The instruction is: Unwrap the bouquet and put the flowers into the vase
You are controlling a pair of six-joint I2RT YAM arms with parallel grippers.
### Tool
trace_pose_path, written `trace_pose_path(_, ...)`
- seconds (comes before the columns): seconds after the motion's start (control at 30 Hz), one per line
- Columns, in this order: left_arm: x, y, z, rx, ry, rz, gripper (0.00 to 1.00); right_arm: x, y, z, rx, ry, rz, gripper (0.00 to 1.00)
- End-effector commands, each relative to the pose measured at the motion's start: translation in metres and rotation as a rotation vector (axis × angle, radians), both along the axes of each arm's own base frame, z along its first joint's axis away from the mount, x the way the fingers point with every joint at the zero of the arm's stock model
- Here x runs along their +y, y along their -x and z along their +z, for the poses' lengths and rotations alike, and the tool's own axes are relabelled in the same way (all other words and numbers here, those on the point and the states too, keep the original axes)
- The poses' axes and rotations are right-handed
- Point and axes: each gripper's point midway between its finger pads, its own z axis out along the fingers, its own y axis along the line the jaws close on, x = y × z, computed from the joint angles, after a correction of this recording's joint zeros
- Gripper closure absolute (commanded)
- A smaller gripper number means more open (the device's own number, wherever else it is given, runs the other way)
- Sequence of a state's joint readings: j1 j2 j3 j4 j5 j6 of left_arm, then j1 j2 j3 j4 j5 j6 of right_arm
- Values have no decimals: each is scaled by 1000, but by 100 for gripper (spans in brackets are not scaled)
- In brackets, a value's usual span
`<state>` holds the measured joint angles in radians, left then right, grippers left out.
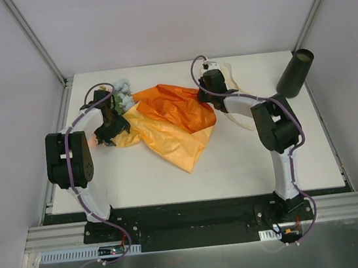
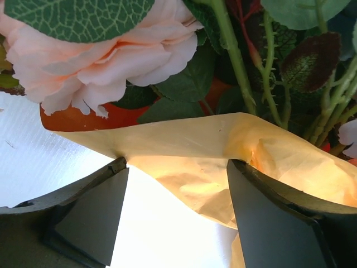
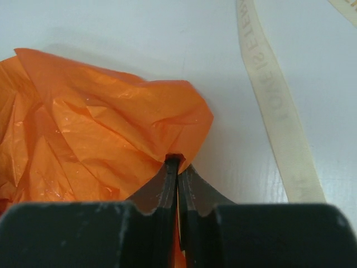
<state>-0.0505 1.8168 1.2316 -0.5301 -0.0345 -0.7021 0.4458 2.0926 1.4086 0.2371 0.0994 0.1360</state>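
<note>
Paper [image 1: 175,108] spread open | left tool [image 2: 177,165] wide beside flowers [image 2: 106,61] | right tool [image 3: 178,163] pinching paper edge

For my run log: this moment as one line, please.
left end effector: open by pink rose | right end effector: shut on crinkly orange wrapping paper
</note>
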Motion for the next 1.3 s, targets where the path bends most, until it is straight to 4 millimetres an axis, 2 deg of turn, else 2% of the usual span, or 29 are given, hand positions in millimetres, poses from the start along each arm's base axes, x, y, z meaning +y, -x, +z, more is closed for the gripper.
trace_pose_path(0.0, 0, -11, 40, -88, 14, -17, 25, -3, -9, 64, -69, -45, -42, 85)
trace_pose_path(0.2, -12, -2, 94, -213, 82, -44, 21, -6, 12, 125, -81, -102, -31, 64)
trace_pose_path(0.27, -14, 4, 108, -251, 92, -56, 20, -4, 20, 141, -91, -124, -17, 60)
trace_pose_path(0.3, -14, 8, 114, -267, 98, -63, 19, -4, 28, 142, -67, -122, -12, 58)
trace_pose_path(0.47, -21, 29, 134, -323, 127, -118, 18, 6, 60, 168, -60, -153, 65, 46)
trace_pose_path(0.53, -23, 40, 135, -330, 134, -139, 17, 20, 79, 181, -61, -192, 155, 43)
trace_pose_path(0.6, -24, 50, 137, -336, 139, -163, 16, 38, 97, 183, -48, -224, 257, 42)
trace_pose_path(0.7, -24, 67, 136, -335, 130, -199, 11, 61, 122, 175, -11, -248, 412, 39)
trace_pose_path(0.73, -23, 72, 136, -340, 122, -210, 1, 66, 128, 169, 5, -259, 453, 39)
trace_pose_path(0.9, -20, 91, 138, -359, 88, -283, 1, 83, 139, 135, 104, -309, 541, 40)
trace_pose_path(1.0, -18, 99, 132, -357, 71, -324, 1, 91, 143, 112, 166, -328, 588, 40)
trace_pose_path(1.03, -18, 102, 129, -352, 64, -334, 1, 96, 140, 109, 155, -338, 607, 41)
trace_pose_path(1.17, -14, 112, 119, -335, 37, -356, 1, 104, 148, 84, 204, -346, 693, 41)
trace_pose_path(1.27, -11, 113, 120, -345, 24, -341, 1, 106, 150, 67, 226, -334, 729, 41)
